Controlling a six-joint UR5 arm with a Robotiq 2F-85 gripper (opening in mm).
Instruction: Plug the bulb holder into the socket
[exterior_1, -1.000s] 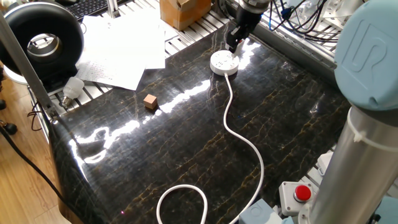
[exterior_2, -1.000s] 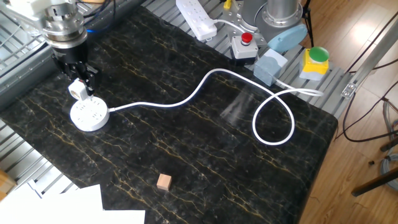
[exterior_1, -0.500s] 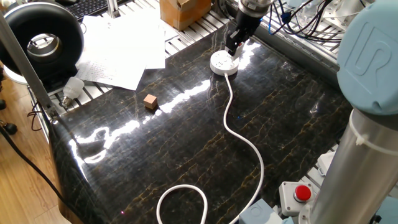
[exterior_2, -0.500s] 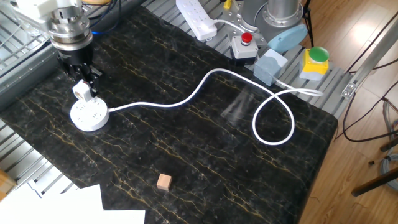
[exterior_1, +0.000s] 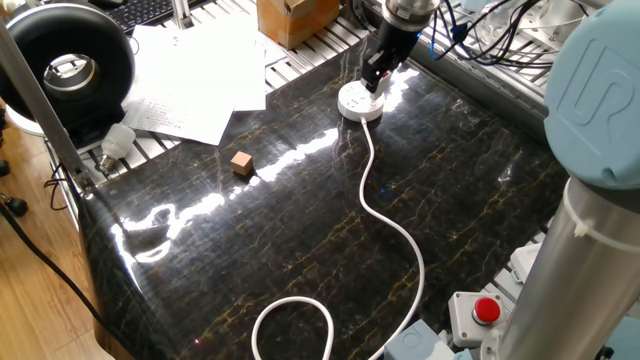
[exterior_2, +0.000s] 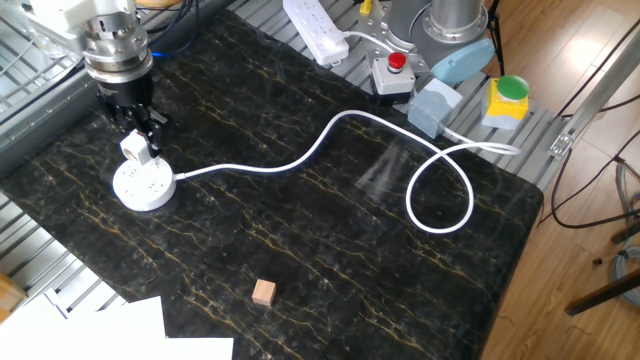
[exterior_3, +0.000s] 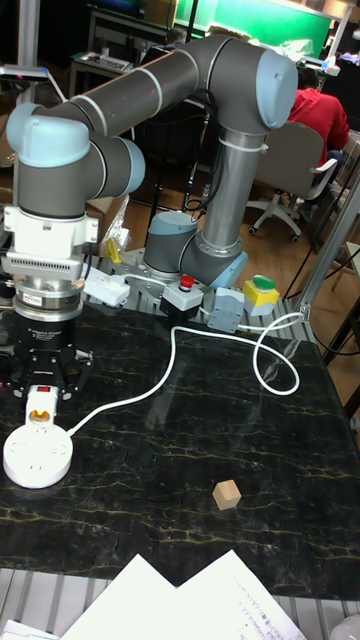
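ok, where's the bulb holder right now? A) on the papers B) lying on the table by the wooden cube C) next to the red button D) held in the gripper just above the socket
D: the gripper is shut on the bulb holder, poised right over the socket.

Bulb holder (exterior_2: 133, 150): sides covered by gripper (exterior_2: 134, 145) fingers; contact with socket (exterior_2: 143, 185) cannot be told.
Socket holes: too small to count.
Cord (exterior_1: 385, 215): loop cut by bottom edge in one fixed view.
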